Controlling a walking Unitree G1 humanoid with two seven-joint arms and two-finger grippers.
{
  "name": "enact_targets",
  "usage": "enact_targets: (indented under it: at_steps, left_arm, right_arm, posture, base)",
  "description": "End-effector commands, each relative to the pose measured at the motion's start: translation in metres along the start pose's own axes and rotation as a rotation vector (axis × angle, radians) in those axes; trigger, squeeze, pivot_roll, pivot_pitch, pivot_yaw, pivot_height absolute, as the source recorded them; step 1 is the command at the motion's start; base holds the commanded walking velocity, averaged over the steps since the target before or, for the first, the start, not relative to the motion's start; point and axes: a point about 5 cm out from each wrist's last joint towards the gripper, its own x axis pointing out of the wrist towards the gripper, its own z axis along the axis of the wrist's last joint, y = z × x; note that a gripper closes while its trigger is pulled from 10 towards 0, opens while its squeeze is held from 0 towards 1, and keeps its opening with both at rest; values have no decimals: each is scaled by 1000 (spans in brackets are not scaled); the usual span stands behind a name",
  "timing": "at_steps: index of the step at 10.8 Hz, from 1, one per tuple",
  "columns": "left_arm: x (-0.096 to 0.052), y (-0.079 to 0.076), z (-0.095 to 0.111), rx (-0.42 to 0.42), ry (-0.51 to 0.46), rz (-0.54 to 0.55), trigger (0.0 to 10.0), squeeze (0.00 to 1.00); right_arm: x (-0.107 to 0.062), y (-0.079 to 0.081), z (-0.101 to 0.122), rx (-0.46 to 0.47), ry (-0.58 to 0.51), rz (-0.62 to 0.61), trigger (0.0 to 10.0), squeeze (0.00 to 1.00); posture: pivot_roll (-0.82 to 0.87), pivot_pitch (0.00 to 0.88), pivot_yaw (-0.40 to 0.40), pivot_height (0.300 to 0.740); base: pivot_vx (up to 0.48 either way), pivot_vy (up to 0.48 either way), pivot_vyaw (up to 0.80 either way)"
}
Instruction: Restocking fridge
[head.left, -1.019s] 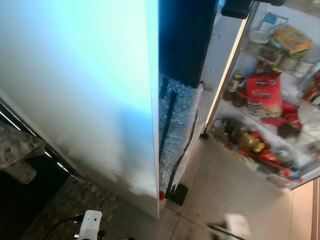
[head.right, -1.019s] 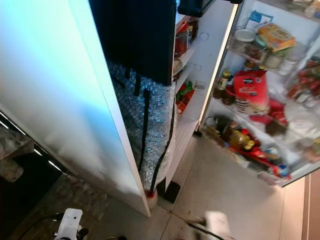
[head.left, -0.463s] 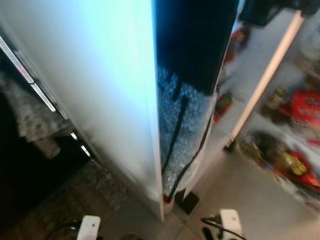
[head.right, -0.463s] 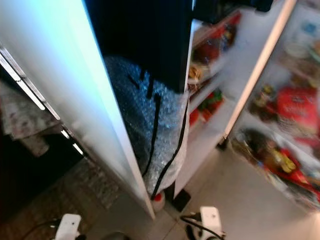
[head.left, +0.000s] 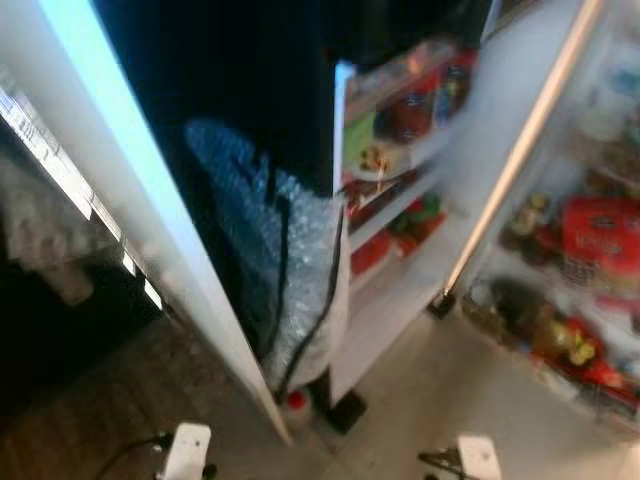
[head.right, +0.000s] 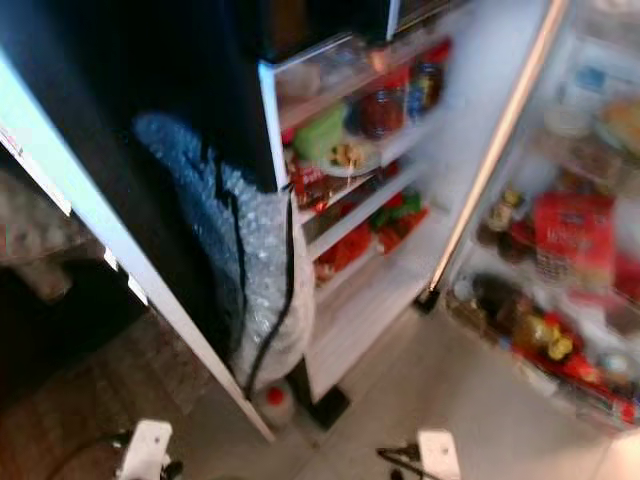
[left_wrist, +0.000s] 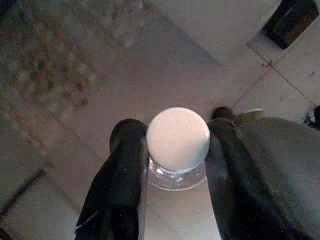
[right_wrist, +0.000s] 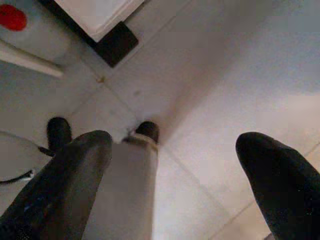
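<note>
Fingers of the left gripper pinch a white-capped bottle for the open fridge; right gripper spread, empty.

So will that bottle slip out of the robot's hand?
Probably not: the left hand pinches the bottle from both sides, just under its cap. The clear sides look smooth, though, so it might slide. It would likely roll if dropped, being round.
</note>
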Motion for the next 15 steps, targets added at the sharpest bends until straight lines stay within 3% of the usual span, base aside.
enact_targets:
  at_steps: [1,4,6,12,15]
  left_arm:
    - [-4,4,-15,16,48,9,10000,0]
    - [-4,4,-15,12,46,11,10000,0]
    - [-4,4,-14,9,45,12,10000,0]
    - [-3,4,-13,10,43,12,10000,0]
    - [-3,4,-13,8,42,13,10000,0]
  right_arm:
    - [0,8,-7,-16,25,29,10000,0]
    - [-2,-1,-13,41,38,7,10000,0]
    - [-2,0,-12,11,35,24,10000,0]
    - [2,18,-3,69,-3,56,10000,0]
    - [1,15,-4,68,-8,61,10000,0]
  posture:
    - [92,149,23,740]
    - [85,163,24,740]
    - [88,170,24,740]
    - [94,180,38,740]
    - [93,177,37,740]
  base:
    - [0,-371,800]
    - [0,-375,267]
    - [0,-375,400]
    - [0,-375,133]
    - [0,-374,0]
